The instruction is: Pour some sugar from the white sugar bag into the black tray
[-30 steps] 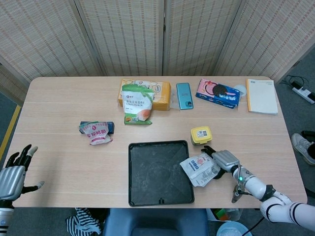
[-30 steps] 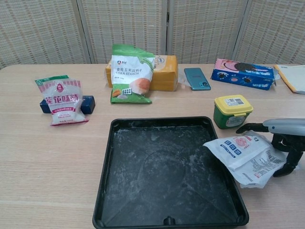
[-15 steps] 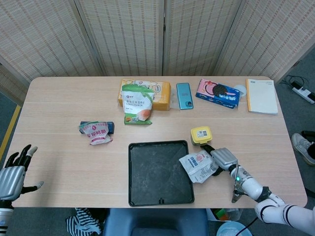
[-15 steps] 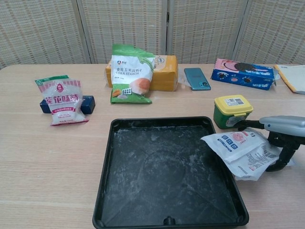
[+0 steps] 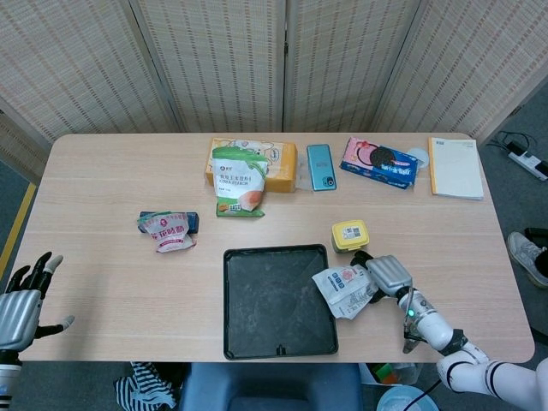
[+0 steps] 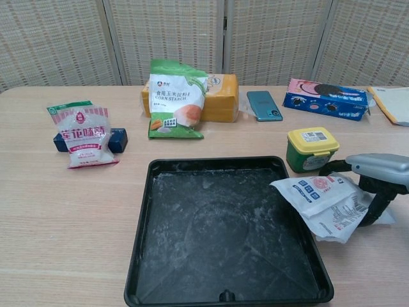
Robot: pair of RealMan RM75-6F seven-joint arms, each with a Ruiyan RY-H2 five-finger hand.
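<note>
The white sugar bag lies tilted at the right edge of the black tray, with its left corner over the tray's rim. My right hand grips the bag's right end, fingers wrapped over and behind it. White powder dusts the tray's floor. My left hand hangs off the table's near left corner, fingers spread and holding nothing; only the head view shows it.
A yellow-lidded green tub stands just behind the bag. Further back are a corn starch bag leaning on a yellow box, a phone, a cookie pack and a notebook. A small white pouch sits at the left.
My right hand has carried the sugar bag a little left and away from the front edge, so its corner now sits further over the tray's rim. The left hand has hardly moved.
</note>
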